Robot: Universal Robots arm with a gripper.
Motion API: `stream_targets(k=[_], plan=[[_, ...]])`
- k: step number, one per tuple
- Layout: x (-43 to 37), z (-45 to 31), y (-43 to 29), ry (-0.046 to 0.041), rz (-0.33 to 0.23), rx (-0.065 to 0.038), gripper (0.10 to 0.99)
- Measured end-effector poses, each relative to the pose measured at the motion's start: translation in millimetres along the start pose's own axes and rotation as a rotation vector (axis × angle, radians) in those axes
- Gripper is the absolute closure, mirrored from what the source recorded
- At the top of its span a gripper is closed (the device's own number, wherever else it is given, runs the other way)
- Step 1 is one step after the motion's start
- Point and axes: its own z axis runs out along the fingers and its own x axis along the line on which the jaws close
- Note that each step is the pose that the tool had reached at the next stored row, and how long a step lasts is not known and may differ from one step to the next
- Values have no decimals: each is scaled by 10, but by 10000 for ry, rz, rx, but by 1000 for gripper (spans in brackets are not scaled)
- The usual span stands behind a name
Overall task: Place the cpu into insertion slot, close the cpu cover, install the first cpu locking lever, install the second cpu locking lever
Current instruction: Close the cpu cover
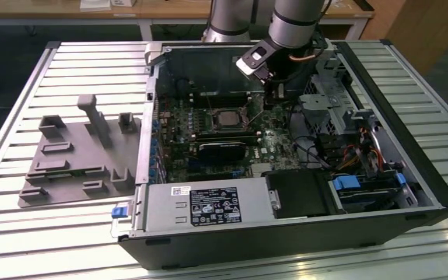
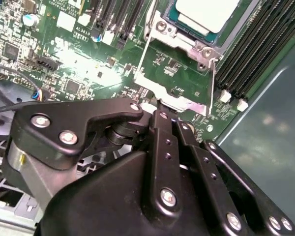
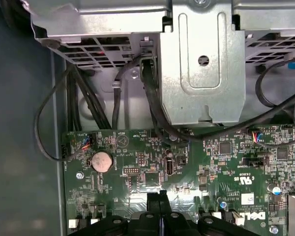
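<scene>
Slatted surface (image 1: 68,245) carrying open computer case (image 1: 270,248), laid on its side so motherboard (image 1: 181,116) faces up for access from above. Arm angled down into case; gripper (image 1: 275,92) low over board, just beside insertion slot (image 2: 184,39). Fingers (image 3: 153,199) pressed together, nothing seen between them. Tips at free edge of cpu cover (image 2: 187,104), apparently placed to work it; touching or just short, cannot tell. Cover open, tilted off slot. Seated in slot: cpu (image 2: 206,12), metal top up.
</scene>
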Motion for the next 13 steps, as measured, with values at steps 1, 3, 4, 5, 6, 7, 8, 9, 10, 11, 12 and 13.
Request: stream_targets(k=[1,3,4,5,6,7,8,9,10,11,12,13], plan=[[0,0,0,0,1,2,980],[0,0,0,1,-1,3,980],[0,1,-7,3,-1,3,980],[-1,2,-20,3,-2,2,980],[-2,3,-38,3,-4,-4,980],[-4,3,-59,2,-8,-15,980],[-5,4,-83,3,-9,-30,980],[-6,6,-108,3,-10,-45,980],[-8,7,-133,5,-11,-60,980],[-10,8,-159,4,-12,-74,980],[-11,9,-184,6,-13,-87,980],[-13,10,-210,7,-13,-100,980]])
